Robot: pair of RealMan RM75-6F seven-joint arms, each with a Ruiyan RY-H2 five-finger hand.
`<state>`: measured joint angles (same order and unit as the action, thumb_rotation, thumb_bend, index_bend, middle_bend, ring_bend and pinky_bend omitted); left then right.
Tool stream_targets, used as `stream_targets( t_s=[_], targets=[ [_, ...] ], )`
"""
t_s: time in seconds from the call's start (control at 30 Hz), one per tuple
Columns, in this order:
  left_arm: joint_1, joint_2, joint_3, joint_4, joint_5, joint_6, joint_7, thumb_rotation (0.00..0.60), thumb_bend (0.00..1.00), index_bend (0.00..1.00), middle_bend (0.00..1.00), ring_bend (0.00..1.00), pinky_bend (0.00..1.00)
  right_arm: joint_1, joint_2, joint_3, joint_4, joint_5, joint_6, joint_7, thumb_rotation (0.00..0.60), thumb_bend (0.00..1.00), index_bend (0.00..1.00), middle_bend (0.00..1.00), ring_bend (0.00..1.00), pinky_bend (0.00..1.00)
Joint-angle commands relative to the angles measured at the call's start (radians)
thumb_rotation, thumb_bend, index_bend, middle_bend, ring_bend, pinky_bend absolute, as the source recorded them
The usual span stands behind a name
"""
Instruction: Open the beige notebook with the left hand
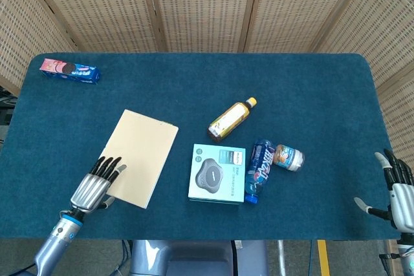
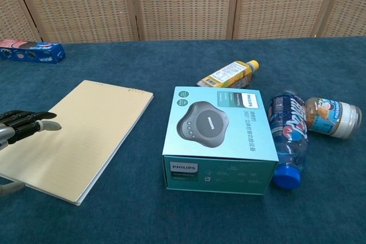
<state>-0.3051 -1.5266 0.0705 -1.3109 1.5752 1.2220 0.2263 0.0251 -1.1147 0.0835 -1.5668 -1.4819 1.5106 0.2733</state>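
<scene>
The closed beige notebook [image 1: 140, 156] lay left of centre, the left hand [image 1: 96, 185] at its lower-left corner with fingers extended over the cover, perhaps touching it, gripping nothing, while the right hand [image 1: 396, 192] sat spread and empty at lower right.

teal box [image 1: 217, 174], blue bottle [image 1: 259, 169], yellow-capped bottle [image 1: 231, 120], small jar [image 1: 288, 158], cookie pack [image 1: 70, 70]

Left hand [image 1: 95, 187] flat, fingers [image 2: 35, 125] extended; right hand [image 1: 399, 193] open.

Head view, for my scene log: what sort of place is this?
Probably a staged test or lab setup: a dark blue cloth-covered table, woven wicker screen panels behind it, and unrelated goods such as a beige notebook.
</scene>
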Motion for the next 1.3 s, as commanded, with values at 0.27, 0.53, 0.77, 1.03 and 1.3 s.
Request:
stream_targets(
  t_s=[0.27,0.53,0.77,1.03,1.3],
  targets=[
    [-0.001,-0.006,-0.003,0.014,-0.007,-0.002,0.000,0.600,0.26,0.00,0.00,0.00,0.00,0.000,0.000,-0.001,0.000,0.000,-0.001,0.001,0.600,0.05,0.02,0.00,0.00,0.00],
    [-0.009,-0.020,-0.011,0.033,-0.019,-0.016,-0.006,0.600,0.26,0.00,0.00,0.00,0.00,0.000,0.000,0.000,-0.001,0.002,-0.003,0.003,0.600,0.05,0.02,0.00,0.00,0.00],
    [-0.014,-0.033,-0.019,0.050,-0.019,-0.012,-0.012,0.600,0.29,0.00,0.00,0.00,0.00,0.000,-0.001,0.001,0.000,0.001,-0.001,0.004,0.600,0.05,0.02,0.00,0.00,0.00],
    [-0.018,-0.070,-0.027,0.112,0.004,0.020,-0.027,0.600,0.29,0.00,0.00,0.00,0.00,0.000,0.000,0.001,0.000,0.000,0.000,0.005,0.600,0.05,0.02,0.00,0.00,0.00],
    [-0.029,-0.112,-0.044,0.173,-0.002,0.021,-0.023,0.600,0.30,0.00,0.00,0.00,0.00,0.000,0.000,0.001,0.000,0.001,-0.002,0.009,0.600,0.05,0.02,0.00,0.00,0.00]
  ],
)
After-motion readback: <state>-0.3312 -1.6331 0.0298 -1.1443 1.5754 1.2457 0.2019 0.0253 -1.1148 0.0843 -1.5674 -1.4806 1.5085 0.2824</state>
